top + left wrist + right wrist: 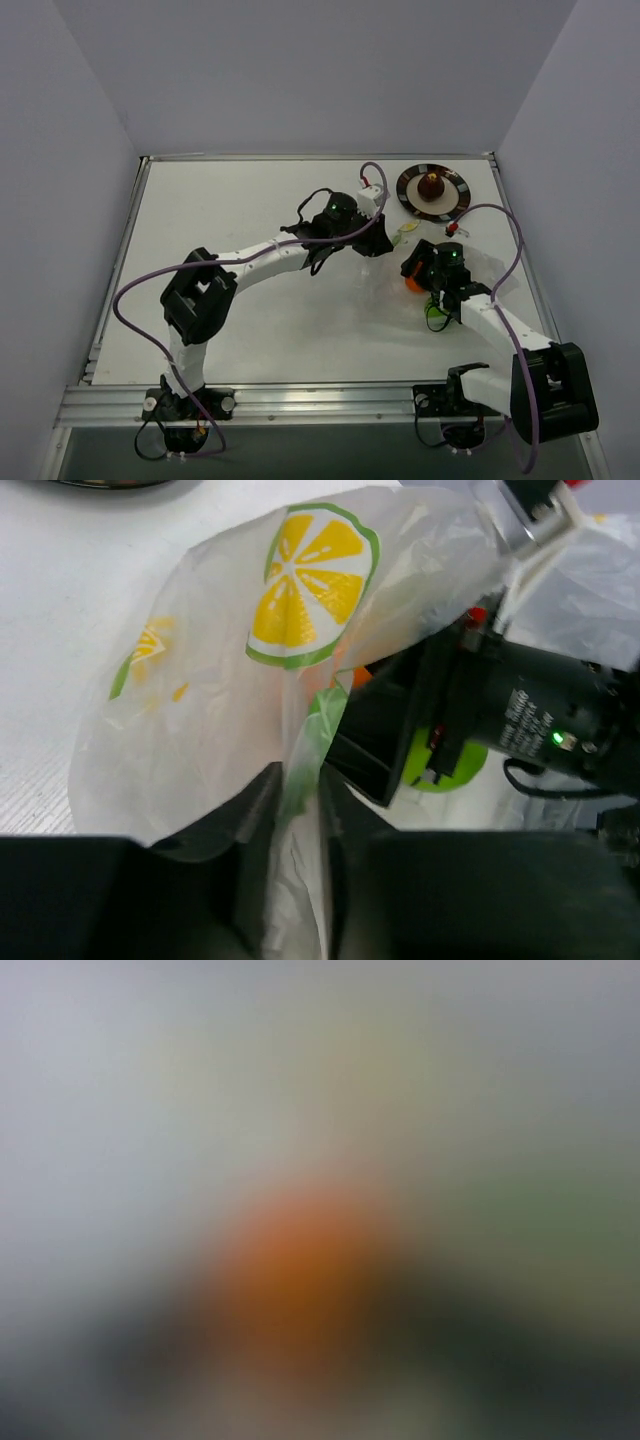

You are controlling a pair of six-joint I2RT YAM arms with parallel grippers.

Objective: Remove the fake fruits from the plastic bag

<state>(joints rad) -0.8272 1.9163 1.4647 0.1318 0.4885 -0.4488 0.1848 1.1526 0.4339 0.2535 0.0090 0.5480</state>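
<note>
The plastic bag, clear film with a lemon-slice print, is pinched at its edge by my left gripper, which is shut on the film. In the top view the bag lies between both grippers, with my left gripper at its left side. My right gripper reaches into the bag's mouth, holding an orange fruit between its fingers. The right wrist view is fully blurred and shows only an orange blob. A bright green fruit lies by the right arm. A dark red fruit sits on the plate.
The round dark-rimmed plate stands at the back right, close behind the bag. The right arm's black wrist body and its cables cross just behind the bag. Grey walls enclose the white table on three sides.
</note>
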